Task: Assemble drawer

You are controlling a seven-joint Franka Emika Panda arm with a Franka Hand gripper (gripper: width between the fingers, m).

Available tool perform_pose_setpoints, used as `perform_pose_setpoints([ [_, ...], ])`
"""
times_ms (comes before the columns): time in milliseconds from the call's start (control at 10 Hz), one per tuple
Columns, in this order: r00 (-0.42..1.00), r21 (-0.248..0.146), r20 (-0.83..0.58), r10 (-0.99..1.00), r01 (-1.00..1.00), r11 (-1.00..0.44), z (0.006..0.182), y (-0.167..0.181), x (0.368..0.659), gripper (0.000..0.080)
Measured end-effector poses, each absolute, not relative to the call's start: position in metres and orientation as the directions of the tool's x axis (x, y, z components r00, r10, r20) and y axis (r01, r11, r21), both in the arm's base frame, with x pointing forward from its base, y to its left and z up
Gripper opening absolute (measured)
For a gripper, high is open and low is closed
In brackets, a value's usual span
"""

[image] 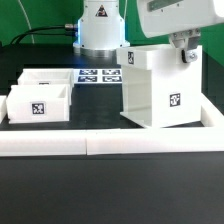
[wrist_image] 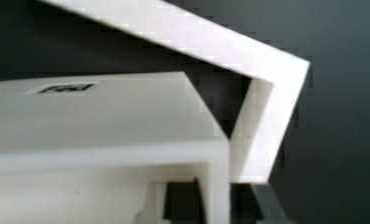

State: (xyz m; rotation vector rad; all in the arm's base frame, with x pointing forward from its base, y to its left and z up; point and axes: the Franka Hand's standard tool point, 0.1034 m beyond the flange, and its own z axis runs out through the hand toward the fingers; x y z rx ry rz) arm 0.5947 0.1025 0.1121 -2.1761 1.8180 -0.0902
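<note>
- Arm base (image: 98, 28): white, rounded column with a small dark mark near its top.
- Wrist casing (image: 170, 20): pale grey-white, boxy shell with softened edges.
- Fingers (wrist_image: 182, 205): dark, straight, blocky; blurred in the wrist view.

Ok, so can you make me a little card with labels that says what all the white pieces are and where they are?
housing: tall white box, upright, on the exterior view's right, tag on its side
front tray: on the exterior view's left, apart from the housing, tag on its front
back tray: just behind the front tray, also outside the housing
gripper: at the housing's top edge; open or shut, cannot tell
marker board: flat, behind the pieces
border strip: low, along the front
</note>
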Motion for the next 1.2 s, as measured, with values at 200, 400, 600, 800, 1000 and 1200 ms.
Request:
perform_pose_setpoints([
  [200,0.071,-0.246,-0.195,-0.978,-0.969,-0.021,0.109,0.107,0.599,0.0041],
  [400,0.082,-0.243,-0.196,-0.977,-0.969,-0.032,0.11,0.108,0.6,0.0041],
  [600,0.087,-0.245,-0.195,-0.977,-0.969,-0.038,0.111,0.108,0.601,0.0041],
  [800,0.103,-0.251,-0.194,-0.976,-0.967,-0.052,0.11,0.111,0.606,0.0041],
  [1000,0.106,-0.256,-0.204,-0.973,-0.965,-0.052,0.111,0.115,0.62,0.0041],
  [1200,0.109,-0.26,-0.212,-0.971,-0.964,-0.051,0.111,0.118,0.634,0.0041],
])
